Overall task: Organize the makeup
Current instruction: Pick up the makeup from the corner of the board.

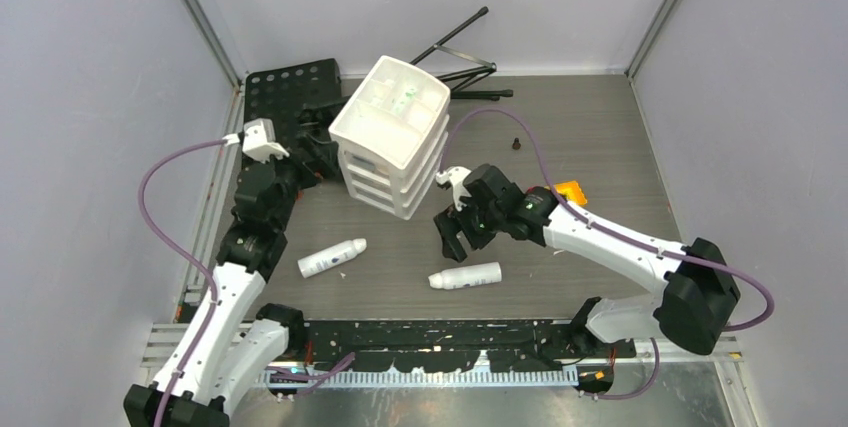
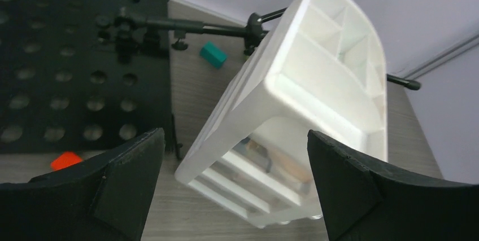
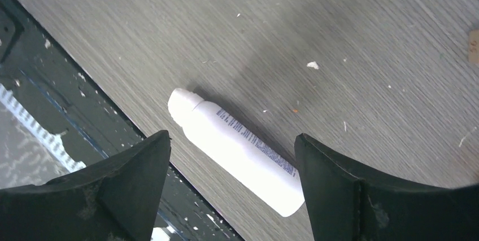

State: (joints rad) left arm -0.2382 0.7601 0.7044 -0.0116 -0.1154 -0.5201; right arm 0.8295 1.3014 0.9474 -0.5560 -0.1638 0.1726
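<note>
— Rolling is my worry with that white bottle (image 3: pixel 237 150). It lies on its side on the table (image 1: pixel 600 147), close to the near edge, and the right gripper (image 3: pixel 231 138) hangs over it with jaws apart and nothing between them. A finger landing off-centre could nudge the round body away, or pinch only the cap end.

— How does it look?

— Slim, smooth white plastic, small print along one side, rounded cap pointing left. A second white bottle (image 1: pixel 332 258) lies further left, well apart from it.

— And the left gripper (image 2: pixel 235 135)?

— Jaws wide and empty, facing the white drawer organizer (image 2: pixel 316 111) at the far middle. It looks light and sits at an angle, so I'd guess a bump could shove it.
</note>
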